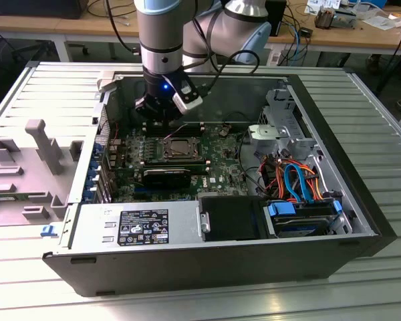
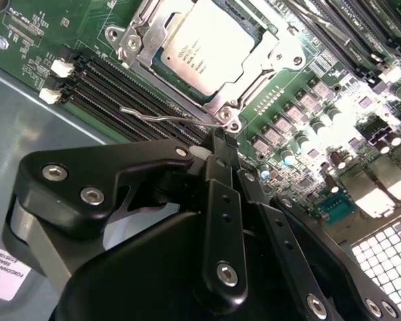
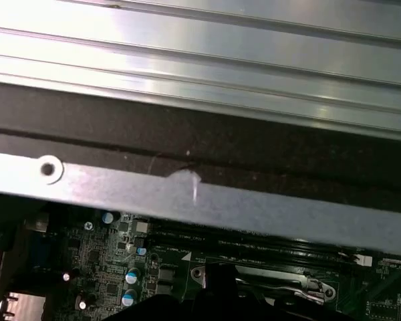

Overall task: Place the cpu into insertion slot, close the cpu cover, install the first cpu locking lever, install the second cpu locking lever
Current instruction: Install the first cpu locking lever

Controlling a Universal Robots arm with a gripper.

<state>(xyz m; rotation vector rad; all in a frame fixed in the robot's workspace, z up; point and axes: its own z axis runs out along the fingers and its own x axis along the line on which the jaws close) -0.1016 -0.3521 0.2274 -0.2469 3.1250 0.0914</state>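
Observation:
The cpu (image 2: 210, 50), a silver-topped square chip, lies in the insertion slot (image 1: 178, 148) on the green motherboard. The cpu cover (image 2: 147, 50), a silver frame, lies flat around it. A thin wire locking lever (image 2: 164, 115) stands raised from the socket's corner, slanting out over the black memory slots. My gripper (image 2: 219, 142) is black with its fingers drawn together, and its tips sit right at the corner of the socket by the lever's end. Whether they touch the lever I cannot tell. In the exterior view the gripper (image 1: 162, 119) hangs just behind the socket. In the first wrist view the lever (image 3: 281, 286) shows by the socket edge.
The open computer case (image 1: 347, 200) lies on a ribbed metal table (image 1: 47, 87). A power supply (image 1: 137, 226), a black fan shroud (image 1: 230, 217) and blue drive bays with orange cables (image 1: 297, 180) fill the near side. A grey fixture (image 1: 43, 144) stands at the exterior view's left.

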